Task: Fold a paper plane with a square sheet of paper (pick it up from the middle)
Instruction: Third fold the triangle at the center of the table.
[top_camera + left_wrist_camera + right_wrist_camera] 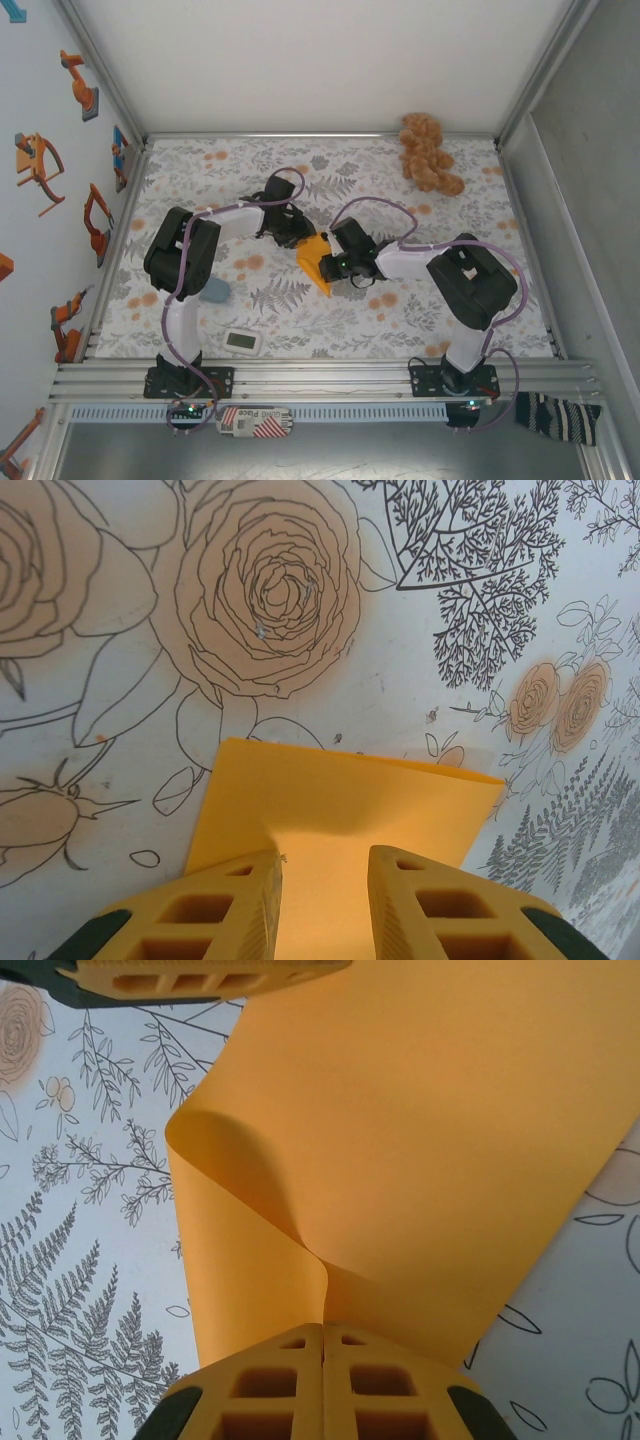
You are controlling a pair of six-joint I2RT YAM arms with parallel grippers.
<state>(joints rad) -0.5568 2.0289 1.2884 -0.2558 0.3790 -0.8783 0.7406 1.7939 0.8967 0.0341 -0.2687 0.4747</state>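
The two arms meet over the middle of the table, with the paper (316, 262) resting on the cloth between their heads, partly curled up and not yet creased into any plane shape. The right gripper (322, 1345) is closed tight, pinching one edge. From that pinch the sheet rises in a soft S-curl, one side bulging left. The left gripper (325, 865) stands part open. Its fingers are apart and the paper shows in the gap, laid against them rather than nipped. I cannot tell whether they bear on it.

The main risk, as I judge it, is that curl. If the right arm pulls or lowers while the sheet is bowed, the bend may set as a stray crease off the centre line. Only one firm grip holds the paper, so it could also pivot, or tear at the pinch if the left fingers drag on it.

White walls and metal posts close in the table on three sides, and robot-arm stickers (40, 165) mark the left wall. The cloth is pale, printed with grey ferns and orange flowers, and lies flat. A tan toy (428, 152) sits in the far right corner, well apart. A small white device (243, 341) lies near the front rail, a grey-blue object (215, 290) by the left arm.
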